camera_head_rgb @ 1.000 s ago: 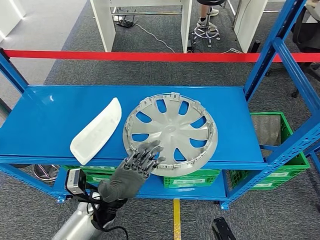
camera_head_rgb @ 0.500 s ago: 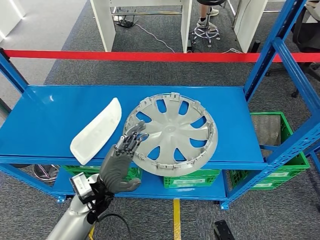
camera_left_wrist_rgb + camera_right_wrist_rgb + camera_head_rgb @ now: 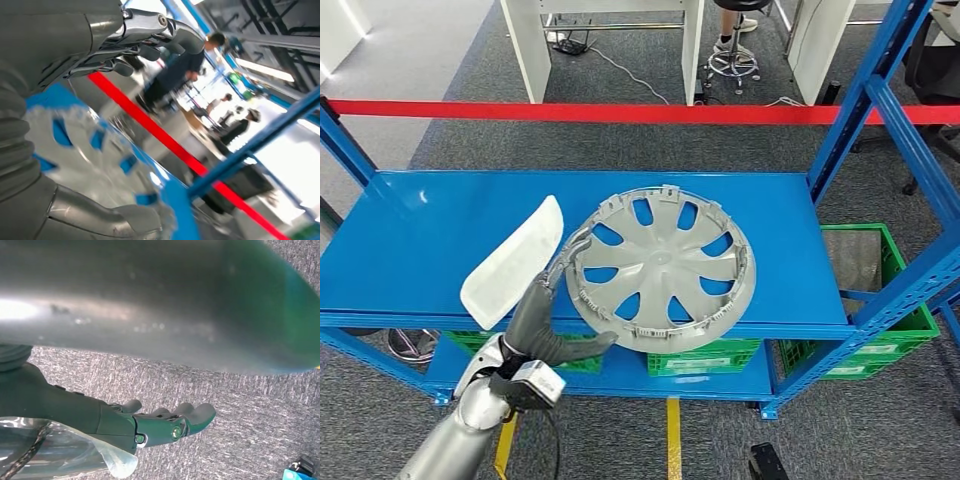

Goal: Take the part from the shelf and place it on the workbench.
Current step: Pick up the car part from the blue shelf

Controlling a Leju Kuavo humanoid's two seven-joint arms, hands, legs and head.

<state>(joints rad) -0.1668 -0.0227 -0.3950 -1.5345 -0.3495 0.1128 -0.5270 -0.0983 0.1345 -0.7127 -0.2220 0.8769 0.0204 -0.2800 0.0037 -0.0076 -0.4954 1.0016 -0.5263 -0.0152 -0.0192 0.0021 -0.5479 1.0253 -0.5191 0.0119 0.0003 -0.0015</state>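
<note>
A silver hubcap [image 3: 663, 265] lies flat on the blue shelf [image 3: 418, 230], right of centre. A white curved part [image 3: 512, 262] lies to its left. My left hand [image 3: 546, 305] stands on edge at the shelf's front, between the two parts. Its fingers [image 3: 573, 245] reach over the hubcap's left rim and its thumb [image 3: 592, 345] sticks out below the shelf edge. In the left wrist view the hubcap [image 3: 94, 150] sits between the spread fingers [image 3: 143, 25] and thumb [image 3: 113, 220], with nothing gripped. My right hand [image 3: 158, 425] hangs over grey carpet, fingers stretched out, holding nothing.
Blue uprights [image 3: 878, 90] frame the shelf at the right. A red barrier tape [image 3: 622, 112] runs behind it. Green crates [image 3: 901, 330] sit on the lower level. White table legs [image 3: 527, 45] stand beyond, and a person [image 3: 177, 65] stands in the background.
My left hand has slid left from the hubcap's near rim and turned on edge, thumb down; its fingers now lie at the left rim beside the white part.
</note>
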